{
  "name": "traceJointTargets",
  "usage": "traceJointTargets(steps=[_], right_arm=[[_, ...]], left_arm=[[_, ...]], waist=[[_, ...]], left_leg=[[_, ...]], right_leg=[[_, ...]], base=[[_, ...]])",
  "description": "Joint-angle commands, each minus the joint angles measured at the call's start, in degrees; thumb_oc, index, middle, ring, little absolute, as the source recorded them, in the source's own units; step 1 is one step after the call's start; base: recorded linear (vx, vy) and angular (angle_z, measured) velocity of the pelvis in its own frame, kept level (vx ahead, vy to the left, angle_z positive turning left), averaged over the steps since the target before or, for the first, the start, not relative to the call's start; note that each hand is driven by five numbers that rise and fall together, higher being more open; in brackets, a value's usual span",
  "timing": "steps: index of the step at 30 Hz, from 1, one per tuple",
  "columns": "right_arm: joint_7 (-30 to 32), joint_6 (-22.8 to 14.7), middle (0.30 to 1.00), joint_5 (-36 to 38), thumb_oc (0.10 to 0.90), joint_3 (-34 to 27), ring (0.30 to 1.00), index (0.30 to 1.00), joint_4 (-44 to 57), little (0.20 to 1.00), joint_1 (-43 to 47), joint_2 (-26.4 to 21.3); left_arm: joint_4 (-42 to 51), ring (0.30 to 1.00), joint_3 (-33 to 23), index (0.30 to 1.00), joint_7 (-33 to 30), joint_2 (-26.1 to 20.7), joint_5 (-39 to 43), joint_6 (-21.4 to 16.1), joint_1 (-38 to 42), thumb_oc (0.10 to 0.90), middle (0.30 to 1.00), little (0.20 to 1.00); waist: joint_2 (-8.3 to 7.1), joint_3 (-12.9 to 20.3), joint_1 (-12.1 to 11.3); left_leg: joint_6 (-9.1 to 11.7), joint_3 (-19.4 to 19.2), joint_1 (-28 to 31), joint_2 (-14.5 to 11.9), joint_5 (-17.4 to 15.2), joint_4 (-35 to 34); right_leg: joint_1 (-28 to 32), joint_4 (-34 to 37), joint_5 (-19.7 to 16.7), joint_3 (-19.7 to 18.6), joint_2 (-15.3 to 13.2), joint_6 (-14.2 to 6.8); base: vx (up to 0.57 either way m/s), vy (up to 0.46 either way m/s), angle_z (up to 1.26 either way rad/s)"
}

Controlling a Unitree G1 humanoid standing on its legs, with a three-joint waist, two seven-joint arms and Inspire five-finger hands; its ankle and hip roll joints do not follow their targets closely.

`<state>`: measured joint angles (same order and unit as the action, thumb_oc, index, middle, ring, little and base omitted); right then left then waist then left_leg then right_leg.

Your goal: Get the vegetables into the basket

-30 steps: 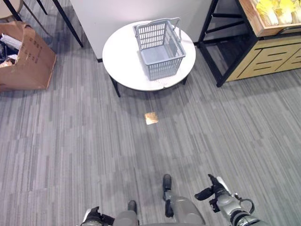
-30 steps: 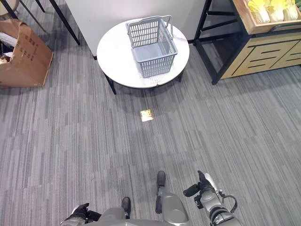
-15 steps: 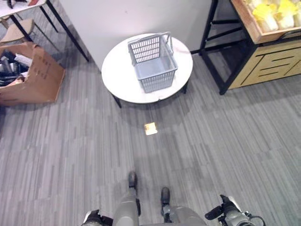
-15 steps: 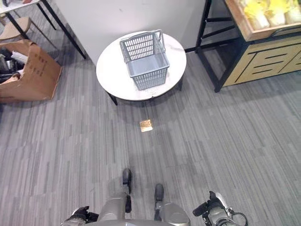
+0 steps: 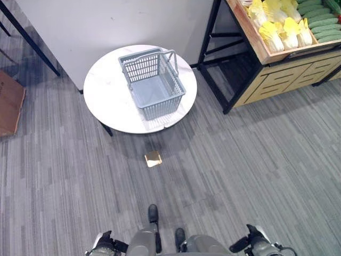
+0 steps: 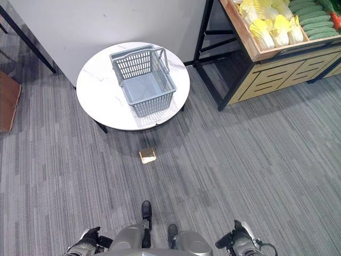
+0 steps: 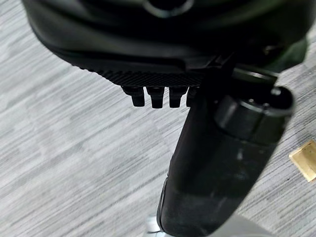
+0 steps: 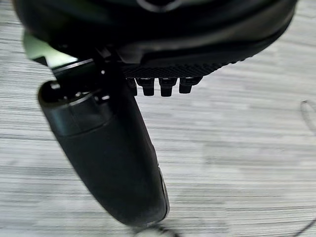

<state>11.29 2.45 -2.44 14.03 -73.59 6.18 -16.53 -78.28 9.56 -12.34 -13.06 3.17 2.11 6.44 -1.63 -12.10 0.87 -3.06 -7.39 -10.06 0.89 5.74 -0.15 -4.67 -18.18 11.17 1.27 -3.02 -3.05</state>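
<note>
A grey plastic basket (image 5: 152,82) stands empty on a round white table (image 5: 106,101), its handle raised. The vegetables lie in a wooden crate (image 5: 254,40) on the stand at the upper right: yellow-white cabbages (image 5: 282,29) and green cucumbers (image 5: 319,16). My left hand (image 5: 104,244) hangs low at the bottom edge, far from the table, with relaxed fingers (image 7: 153,96) holding nothing. My right hand (image 5: 254,244) hangs low on the other side, its fingers (image 8: 163,86) also relaxed and bare.
The crate rests on a black-framed stand with wooden drawers (image 5: 277,80) to the right of the table. A brass floor plate (image 5: 153,158) lies in the grey carpet before the table. A cardboard box (image 5: 8,101) sits at the left edge, and a white partition (image 5: 106,26) stands behind the table.
The whole view has swung right: the crate of vegetables now shows more fully and the cardboard box has slid to the left edge. Both hands stay low and hold nothing.
</note>
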Motion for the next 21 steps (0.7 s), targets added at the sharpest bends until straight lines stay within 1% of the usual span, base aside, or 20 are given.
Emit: traceJointTargets(steps=[1,2,5,6,7,8,9,10,12,13,14,15,16,17,18,19,20,21], right_arm=[[0.5,0.4,1.000,-0.9,0.900,0.4,1.000,1.000,1.2,1.000,-0.8,-0.6],[0.5,0.4,1.000,-0.9,0.900,0.4,1.000,1.000,1.2,1.000,-0.8,-0.6],[0.3,0.5,1.000,-1.1,0.900,0.5,1.000,1.000,1.1,1.000,-0.7,-0.4],[0.3,0.6,1.000,-1.4,0.900,0.8,1.000,1.000,1.5,1.000,-0.6,-0.4],[0.3,0.7,1.000,-1.4,0.900,0.8,1.000,1.000,1.7,1.000,-0.5,-0.4],[0.5,0.6,1.000,-1.4,0.900,0.9,1.000,1.000,1.9,1.000,-0.3,-0.5],[0.5,0.6,1.000,-1.4,0.900,0.9,1.000,1.000,1.9,1.000,-0.3,-0.5],[0.5,0.6,1.000,-1.5,0.900,1.1,1.000,1.000,2.1,1.000,-0.1,-0.4],[0.6,0.6,1.000,-1.6,0.900,1.5,1.000,1.000,2.4,1.000,0.0,-0.4],[0.6,0.6,1.000,-1.6,0.900,1.5,1.000,1.000,2.4,1.000,0.0,-0.4],[0.5,0.4,1.000,-1.6,0.900,1.7,1.000,1.000,2.7,1.000,0.1,-0.4],[0.7,0.4,1.000,-1.5,0.900,1.9,1.000,1.000,2.8,1.000,0.3,-0.3],[0.7,0.5,1.000,-1.5,0.900,2.3,1.000,1.000,3.0,1.000,1.0,-0.3],[0.6,0.5,1.000,-1.5,0.900,2.3,1.000,1.000,3.3,1.000,0.9,-0.4],[0.6,0.5,1.000,-1.5,0.900,2.3,1.000,1.000,3.3,1.000,0.9,-0.4],[0.4,0.5,1.000,-1.6,0.900,2.3,1.000,1.000,3.8,1.000,0.9,-0.6],[0.1,0.6,1.000,-2.0,0.900,2.2,1.000,1.000,3.8,1.000,0.5,-0.8],[0.1,0.6,1.000,-2.0,0.900,2.2,1.000,1.000,3.8,1.000,0.4,-0.9]], left_arm=[[-0.7,1.000,-0.9,1.000,-0.8,-3.8,-2.3,1.4,-2.3,0.900,1.000,1.000],[-0.7,1.000,-0.9,1.000,-0.8,-3.8,-2.3,1.4,-2.3,0.900,1.000,1.000],[-0.7,1.000,-1.0,1.000,-0.6,-4.1,-2.7,1.4,-2.4,0.900,1.000,1.000],[0.0,1.000,-0.9,1.000,-0.6,-4.1,-2.8,1.4,-2.9,0.900,1.000,1.000],[0.2,1.000,-1.0,1.000,-0.4,-4.2,-2.6,1.5,-2.8,0.900,1.000,1.000],[0.2,1.000,-1.0,1.000,-0.3,-4.1,-2.6,1.6,-2.8,0.900,1.000,1.000],[0.2,1.000,-1.0,1.000,-0.3,-4.1,-2.6,1.6,-2.8,0.900,1.000,1.000],[0.1,1.000,-0.8,1.000,-0.1,-4.1,-2.6,1.8,-2.7,0.900,1.000,1.000],[0.0,1.000,-0.7,1.000,0.0,-4.1,-2.6,1.9,-2.5,0.900,1.000,1.000],[0.0,1.000,-0.7,1.000,0.0,-4.1,-2.6,1.9,-2.5,0.900,1.000,1.000],[-0.2,1.000,-0.6,1.000,0.0,-4.1,-2.6,1.9,-2.2,0.900,1.000,1.000],[-0.2,1.000,-0.5,1.000,-0.1,-4.0,-2.6,1.9,-2.0,0.900,1.000,1.000],[-0.4,1.000,-0.2,1.000,0.0,-3.7,-2.9,1.8,-1.3,0.900,1.000,1.000],[-0.5,1.000,-0.2,1.000,0.2,-3.7,-3.1,1.8,-1.4,0.900,1.000,1.000],[-0.4,1.000,-0.2,1.000,0.2,-3.6,-3.1,1.8,-1.4,0.900,1.000,1.000],[-0.7,1.000,-0.2,1.000,0.3,-3.6,-3.3,1.6,-1.4,0.900,1.000,1.000],[-0.8,1.000,-0.3,1.000,0.6,-3.3,-3.6,1.4,-1.5,0.900,1.000,1.000],[-0.8,1.000,-0.2,1.000,0.6,-3.3,-3.6,1.4,-1.5,0.900,1.000,1.000]], waist=[[-2.94,-0.5,-1.3],[-2.95,-0.5,-1.3],[-3.30,-0.3,-1.4],[-2.96,-0.7,-1.8],[-2.59,-0.8,-1.9],[-1.95,-1.2,-2.1],[-1.95,-1.2,-2.1],[-1.60,-1.7,-1.8],[-1.16,-2.6,-1.3],[-1.17,-2.6,-1.3],[-0.95,-3.3,-0.9],[-0.98,-3.9,-0.4],[-1.34,-4.9,1.0],[-1.25,-5.1,1.5],[-1.16,-5.2,1.5],[-1.21,-5.3,2.2],[-1.29,-5.3,2.9],[-1.17,-5.4,3.0]], left_leg=[[1.4,-0.4,-3.6,-0.8,-5.0,6.2],[1.4,-0.4,-3.6,-0.8,-5.0,6.2],[0.8,-0.4,-2.9,0.0,-5.6,5.7],[0.0,-0.4,-1.8,0.0,-5.9,4.9],[-0.2,-0.4,-1.4,-0.1,-5.9,4.5],[-0.7,-0.5,0.2,-0.1,-6.4,3.8],[-0.7,-0.5,0.2,-0.1,-6.4,3.8],[-0.9,-0.4,1.7,-0.2,-6.7,3.2],[-0.9,0.0,2.9,-0.3,-7.0,3.1],[-0.9,0.0,3.0,-0.3,-7.0,3.1],[-0.6,0.5,3.8,-0.5,-7.4,3.1],[-0.4,1.0,4.4,-0.4,-7.8,3.1],[0.6,2.3,6.9,0.2,-9.1,2.5],[0.9,3.0,7.9,0.2,-9.7,2.5],[0.9,3.0,8.0,0.1,-9.8,2.6],[1.2,3.7,9.0,0.4,-10.8,2.9],[1.5,5.1,10.7,1.1,-12.4,3.6],[1.6,5.2,10.8,1.0,-12.5,3.7]], right_leg=[[2.2,8.3,-18.1,-4.3,-6.6,-5.7],[2.2,8.3,-18.1,-4.3,-6.6,-5.7],[2.1,7.4,-20.5,-4.5,-6.9,-6.2],[0.3,3.6,-22.0,-3.6,-7.2,-6.1],[-0.3,1.4,-22.1,-2.7,-7.1,-5.9],[-1.9,-2.8,-22.1,-0.7,-6.7,-5.4],[-1.8,-2.8,-22.1,-0.7,-6.7,-5.4],[-4.6,-4.0,-21.6,0.6,-6.0,-5.0],[-7.7,-4.0,-19.5,1.4,-4.7,-4.5],[-7.6,-4.1,-19.4,1.4,-4.7,-4.5],[-9.4,-2.4,-17.3,2.1,-3.8,-4.1],[-10.1,-0.2,-16.7,2.1,-3.7,-4.1],[-14.3,8.6,-19.1,1.3,-3.8,-5.2],[-14.5,10.1,-20.1,0.7,-3.9,-5.6],[-14.4,10.2,-20.1,0.8,-3.8,-5.6],[-15.3,12.0,-21.3,-0.4,-3.8,-5.9],[-16.1,13.6,-22.5,-1.3,-4.0,-6.2],[-16.0,13.6,-22.5,-1.2,-3.9,-6.1]], base=[[0.05,0.089,0.02],[0.05,0.083,0.12],[0.06,0.126,0.02],[0.05,0.184,-0.09],[0.07,0.263,-0.11],[0.05,0.168,-0.11],[0.09,0.166,-0.13],[0.08,0.062,-0.08],[0.08,0.039,-0.17],[0.08,-0.011,-0.17],[0.09,-0.031,0.00],[0.30,-0.150,0.22],[0.33,-0.174,0.30],[0.30,-0.155,0.29],[0.19,-0.085,0.33],[0.29,-0.147,0.46],[0.29,-0.147,0.49],[0.32,-0.251,0.61]])
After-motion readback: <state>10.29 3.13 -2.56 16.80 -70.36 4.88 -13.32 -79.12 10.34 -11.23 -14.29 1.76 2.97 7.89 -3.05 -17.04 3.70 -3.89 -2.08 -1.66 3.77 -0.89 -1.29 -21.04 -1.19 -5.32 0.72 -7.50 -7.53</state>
